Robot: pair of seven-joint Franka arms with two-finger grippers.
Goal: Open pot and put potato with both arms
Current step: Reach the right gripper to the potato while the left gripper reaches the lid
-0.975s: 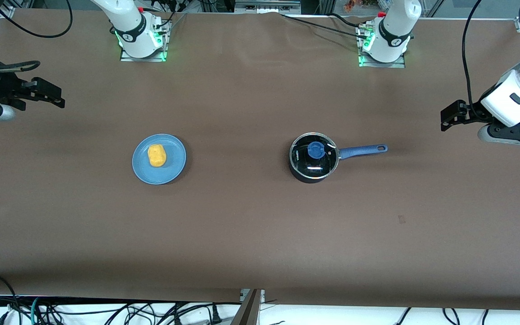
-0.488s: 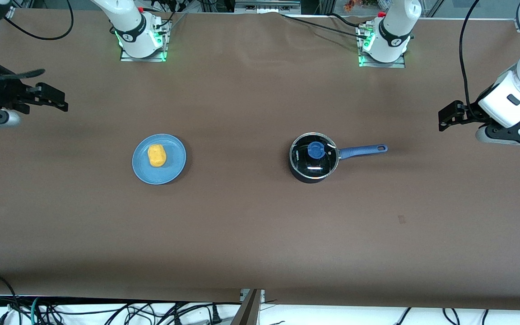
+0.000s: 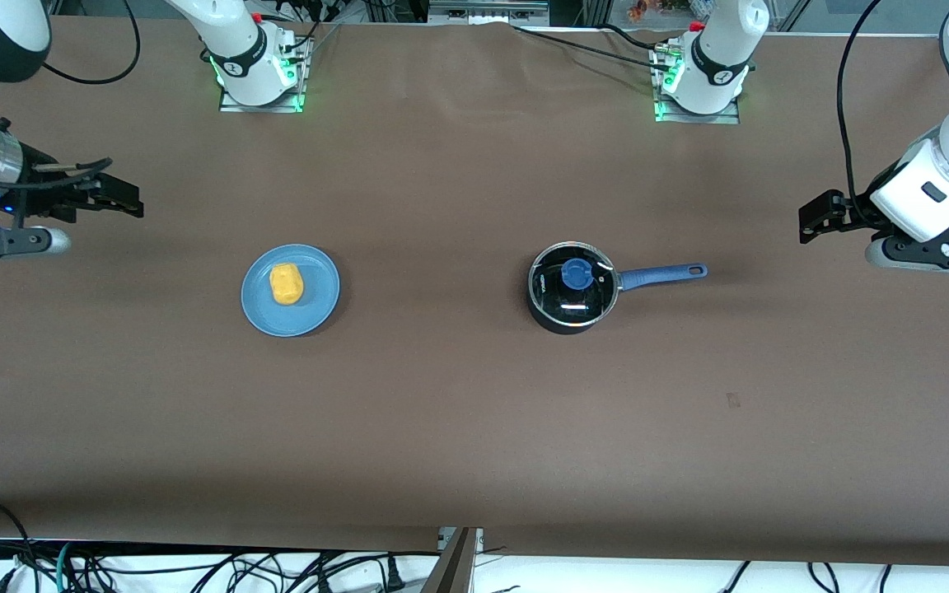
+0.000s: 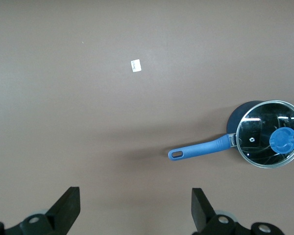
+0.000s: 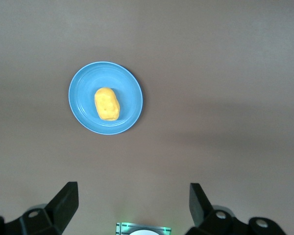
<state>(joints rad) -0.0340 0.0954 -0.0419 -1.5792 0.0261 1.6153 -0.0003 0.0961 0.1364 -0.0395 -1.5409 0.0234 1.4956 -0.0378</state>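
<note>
The right gripper has shifted a little inward since a second ago, while the pot, potato and plate lie where they were. At the right arm's end of the counter (image 3: 458, 412), the right gripper (image 3: 116, 196) hangs in the air over bare brown surface, its jaws spread wide and holding nothing. At the left arm's end, the left gripper (image 3: 814, 216) hangs over bare counter too, jaws wide apart and empty. Toward the right arm's end, the potato (image 3: 286, 283) lies on the flat blue plate (image 3: 318, 309), roughly at its middle. Well apart from it, toward the left arm's end and at about the same nearness to the front camera, the pot (image 3: 571, 288) stands upright with its glass lid (image 3: 594, 301) closed over it and the blue knob (image 3: 577, 273) on top. Its long blue handle (image 3: 661, 276) points toward the left arm's end of the counter. Near the pot, in the left wrist view, a small white tag (image 4: 135, 65) lies flat on the counter
</note>
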